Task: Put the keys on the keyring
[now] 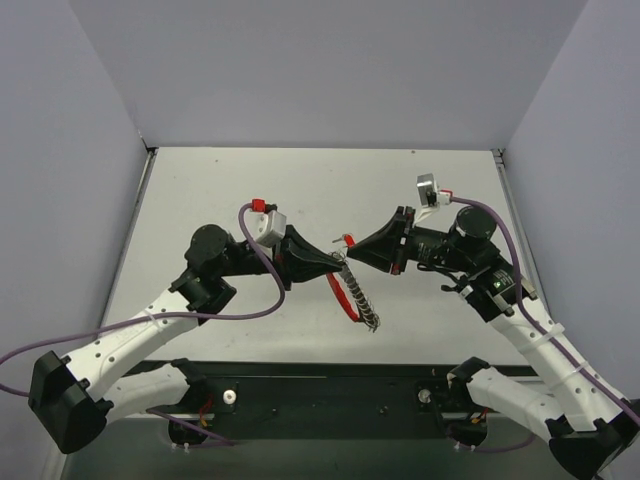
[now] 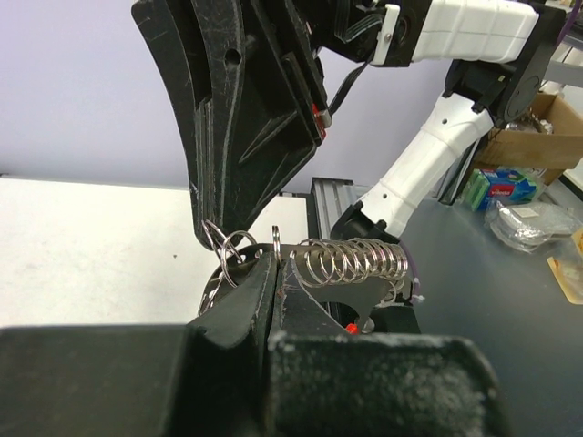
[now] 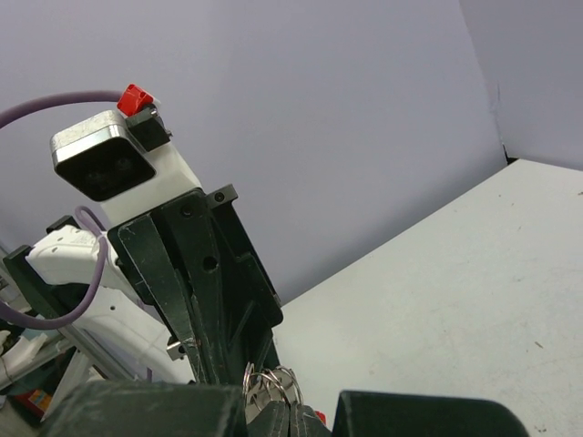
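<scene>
Two robot arms met nose to nose above the white table (image 1: pixel 250 190), caught midway through threading. The left gripper (image 1: pixel 338 262) had its jaws clamped tight on the keyring (image 1: pixel 360 300), which hung from just below its fingertips, the red arc on the side nearer that arm and the grey coiled stretch on the outer side. In the left wrist view the coil lay just past the pinch point. The right gripper (image 1: pixel 354 246), jaws likewise pressed together, appeared to pinch a wire loop of the keyring (image 1: pixel 348 239), with a red piece just behind its tip, almost touching the left gripper's fingers. The right wrist view showed small silver loops (image 3: pixel 270 382) bunched at those closed fingertips; whether any loop had caught the key could not be told. The next move called for a fine, steady feed of the key along the wire while the left grip held firm.
</scene>
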Action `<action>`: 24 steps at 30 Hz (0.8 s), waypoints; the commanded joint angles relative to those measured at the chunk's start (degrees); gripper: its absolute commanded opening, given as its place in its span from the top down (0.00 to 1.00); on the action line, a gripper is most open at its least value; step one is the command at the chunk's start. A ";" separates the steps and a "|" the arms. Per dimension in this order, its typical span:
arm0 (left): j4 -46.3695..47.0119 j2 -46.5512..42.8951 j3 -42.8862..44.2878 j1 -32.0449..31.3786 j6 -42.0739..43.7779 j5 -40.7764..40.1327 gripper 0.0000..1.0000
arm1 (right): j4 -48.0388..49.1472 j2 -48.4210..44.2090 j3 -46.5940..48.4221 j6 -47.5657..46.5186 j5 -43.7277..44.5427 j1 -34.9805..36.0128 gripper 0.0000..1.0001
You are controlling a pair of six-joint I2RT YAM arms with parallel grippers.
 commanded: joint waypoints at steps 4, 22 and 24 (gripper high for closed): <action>13.69 0.04 -1.11 -0.39 -3.18 -1.95 1.00 | 3.55 0.18 -0.53 -0.33 -0.90 -0.57 1.00; 28.38 2.24 -5.34 -0.83 -9.78 -12.94 1.00 | 5.48 -0.53 -2.03 0.10 -1.52 -0.57 1.00; 27.15 2.15 -5.08 -1.27 -8.90 -15.30 1.00 | 5.66 -0.70 -2.11 0.19 -1.43 -0.66 1.00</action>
